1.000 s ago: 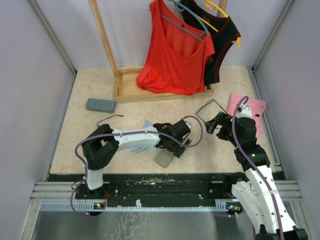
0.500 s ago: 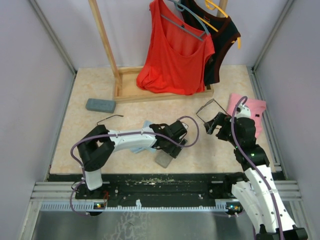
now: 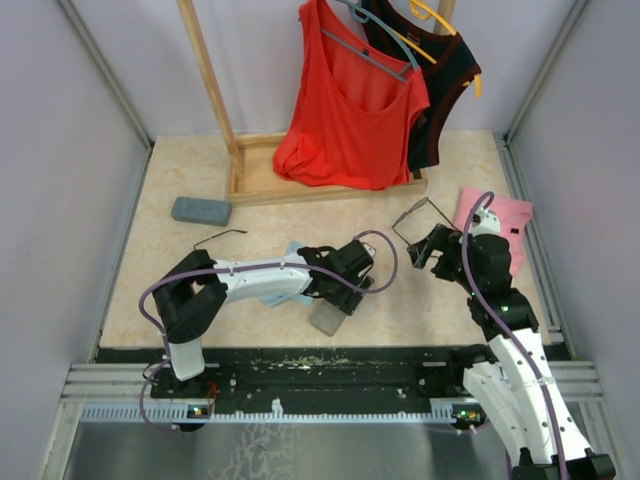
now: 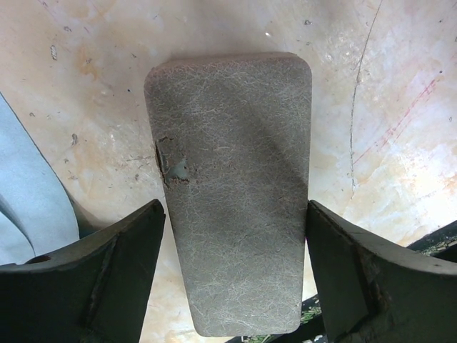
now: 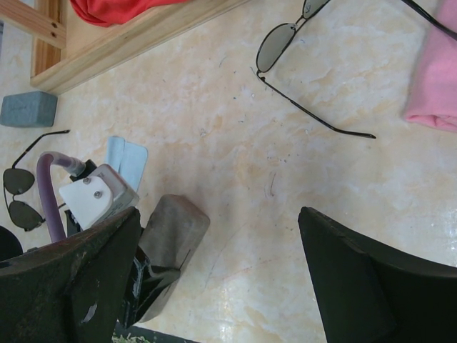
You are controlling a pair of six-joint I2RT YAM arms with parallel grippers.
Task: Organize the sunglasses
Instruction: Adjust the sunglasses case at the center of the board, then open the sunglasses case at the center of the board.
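Left pincer is down over the grey glasses case, one finger on each long side. Both fingers are still closing on it, so I read this as not yet pinching the case, and it lies flat on the bench. There is a small tear in the case's top skin.

Right pincer is spread wide and holds nothing, hovering over bare bench.

- First pair of sunglasses: open, flat on the bench, upper right of the right-wrist view, just beside the pink cloth.
- Second pair of sunglasses: left of centre in the top view, well apart from the first and near the other grey case.

Neither pair is cased yet.

Step in hand, as I judge it, is securing this case.

- Keep the grip centred and square to the long sides.
- Firm up before lifting, then lift straight.
- The case sits close to the bench's near edge, so don't drag it that way.
- The light blue wiping cloth lies just beside my left finger. Keep it out of the pinch.
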